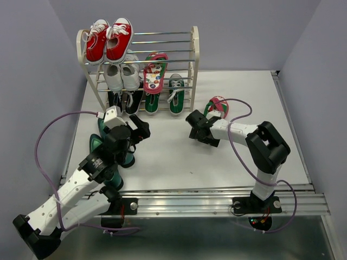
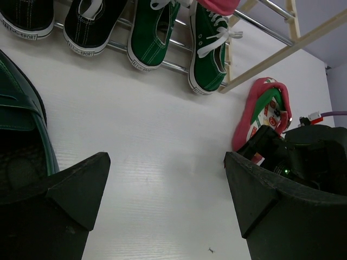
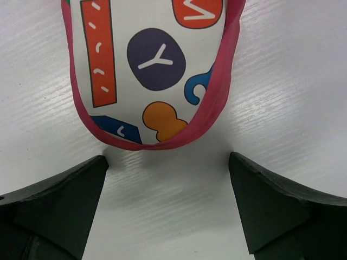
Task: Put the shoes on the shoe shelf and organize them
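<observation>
The shoe shelf stands at the back left. The green sneakers rest on its lowest tier and also show in the left wrist view. One red-pink flip-flop lies on a middle tier. The other flip-flop lies on the table right of the shelf. My right gripper is open and empty, and its heel end sits just beyond the open jaws. My left gripper is open and empty over bare table. The dark teal high heels lie under my left arm, one at the left edge of the left wrist view.
Red sneakers sit on the top tier, white sneakers below them, and black sneakers on the lowest tier left of the green pair. Purple cables loop beside both arms. A metal rail runs along the table's near edge.
</observation>
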Action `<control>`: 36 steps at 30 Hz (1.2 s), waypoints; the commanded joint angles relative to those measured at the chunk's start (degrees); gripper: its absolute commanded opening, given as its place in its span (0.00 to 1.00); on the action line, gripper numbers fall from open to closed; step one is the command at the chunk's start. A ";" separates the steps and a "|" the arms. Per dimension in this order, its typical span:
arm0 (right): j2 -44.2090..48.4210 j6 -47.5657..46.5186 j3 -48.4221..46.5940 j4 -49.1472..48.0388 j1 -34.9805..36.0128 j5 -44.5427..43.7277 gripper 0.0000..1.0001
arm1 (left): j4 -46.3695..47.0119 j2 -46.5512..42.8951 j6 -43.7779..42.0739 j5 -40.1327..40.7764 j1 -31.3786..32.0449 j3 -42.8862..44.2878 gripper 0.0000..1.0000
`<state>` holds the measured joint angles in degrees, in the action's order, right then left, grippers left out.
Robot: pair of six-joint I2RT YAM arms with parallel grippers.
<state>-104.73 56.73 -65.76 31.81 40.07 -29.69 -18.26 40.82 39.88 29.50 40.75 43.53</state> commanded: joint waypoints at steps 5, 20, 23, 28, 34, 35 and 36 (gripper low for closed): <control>-4.69 0.58 -4.54 -3.78 -2.63 -5.02 1.00 | 0.95 -1.97 -0.77 2.58 -0.23 -0.46 0.99; -5.75 -4.08 -8.16 -4.74 -6.76 -6.87 1.00 | 1.65 -2.76 -1.21 3.11 -0.23 -0.99 0.99; -6.01 -5.40 -8.51 -5.01 -7.99 -6.69 1.00 | 1.74 -2.85 -1.38 2.85 -0.23 -0.99 0.99; -6.45 -7.33 -9.48 -4.92 -10.01 -4.15 1.00 | 2.35 -3.11 -1.56 2.59 -0.23 -1.25 0.99; -7.42 -11.37 -10.88 -4.92 -12.55 -0.82 1.00 | 2.44 -3.29 -1.65 2.41 -0.23 -1.43 0.99; -7.68 -12.42 -10.97 -4.92 -13.17 0.33 1.00 | 2.35 -3.46 -1.56 2.32 -0.23 -1.34 0.99; -7.68 -13.22 -11.15 -4.92 -13.70 2.95 1.00 | 2.35 -3.55 -1.56 2.23 -0.32 -1.43 0.99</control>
<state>-111.15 47.33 -74.22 28.97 29.30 -28.80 -17.96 38.39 39.38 30.89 40.75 42.70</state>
